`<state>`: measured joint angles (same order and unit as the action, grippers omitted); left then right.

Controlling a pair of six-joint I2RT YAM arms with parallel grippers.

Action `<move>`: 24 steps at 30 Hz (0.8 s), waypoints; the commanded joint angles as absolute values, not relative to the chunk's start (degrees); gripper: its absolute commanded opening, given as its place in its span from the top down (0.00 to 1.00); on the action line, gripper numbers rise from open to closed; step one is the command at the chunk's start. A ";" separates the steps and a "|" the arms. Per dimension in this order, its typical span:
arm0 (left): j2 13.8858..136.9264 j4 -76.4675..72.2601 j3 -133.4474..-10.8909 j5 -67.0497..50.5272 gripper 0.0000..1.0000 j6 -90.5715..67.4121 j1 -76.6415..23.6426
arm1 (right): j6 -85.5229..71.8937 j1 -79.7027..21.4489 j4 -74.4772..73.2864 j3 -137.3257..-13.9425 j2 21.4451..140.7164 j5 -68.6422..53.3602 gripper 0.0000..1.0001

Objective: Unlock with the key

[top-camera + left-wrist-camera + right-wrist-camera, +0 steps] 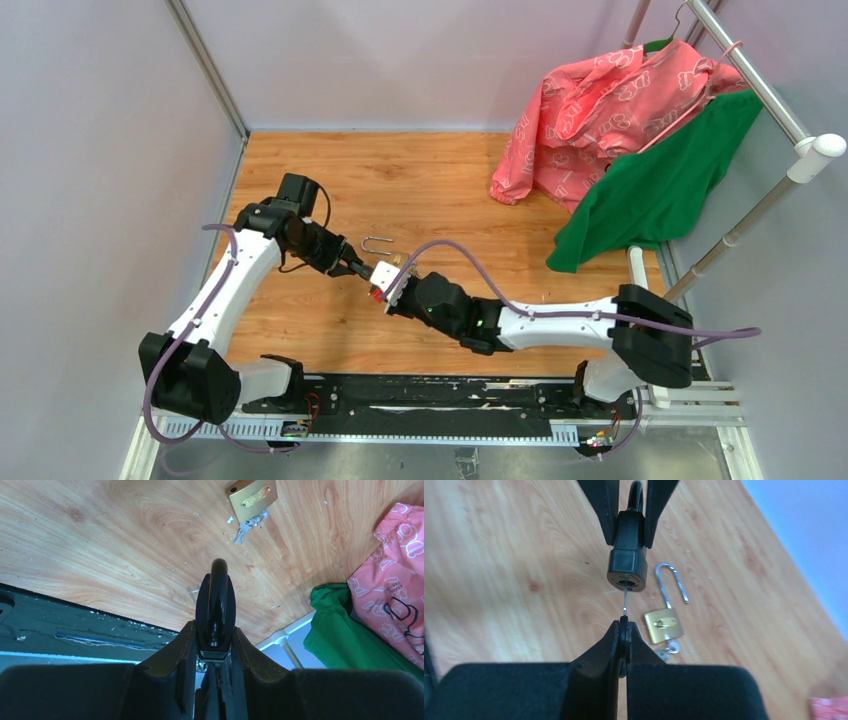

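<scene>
1. My right gripper [625, 625] is pinched almost closed on the head of the key [624, 600]. Only the thin blade shows beyond the fingertips.
2. The blade runs straight ahead, and its tip sits in the keyway on the bottom face of the black padlock [627, 570]. A good part of the blade is bare between my fingertips and the lock, so I judge the key is only partly in.
3. My left gripper [215, 630] is narrowed onto the black padlock, one finger on each flat side. It holds the lock off the table [499, 580] with the keyway turned toward my right arm.
4. The black padlock's hoop pokes out past the left fingers, and from here it looks seated.
5. So the step in hand is insertion, with the turn not yet made. Next I need to push the right gripper along the blade's line until the key bottoms out. Then I roll the wrist while the left grip resists the twist. Any sideways drift could bend or jam the thin blade.
6. Just beside us on the table lies a brass padlock [664, 625] with its shackle [671, 582] swung open and spare keys [668, 649] at its base.
7. Well apart, at the far right, a pink garment [600, 110] and a green garment [660, 190] hang down.
</scene>
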<state>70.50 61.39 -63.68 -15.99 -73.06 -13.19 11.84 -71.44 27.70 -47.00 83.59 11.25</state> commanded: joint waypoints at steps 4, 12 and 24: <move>68.72 61.43 -66.62 -24.10 1.00 -75.14 -14.06 | 28.26 -74.94 39.37 -51.09 88.98 21.40 1.00; 69.20 61.48 -67.17 -23.30 1.00 -74.84 -14.02 | 32.31 -77.66 46.54 -46.46 86.90 23.18 1.00; 70.07 61.55 -63.08 -18.45 1.00 -68.82 -14.06 | 17.00 -77.70 36.73 -39.16 73.92 21.04 1.00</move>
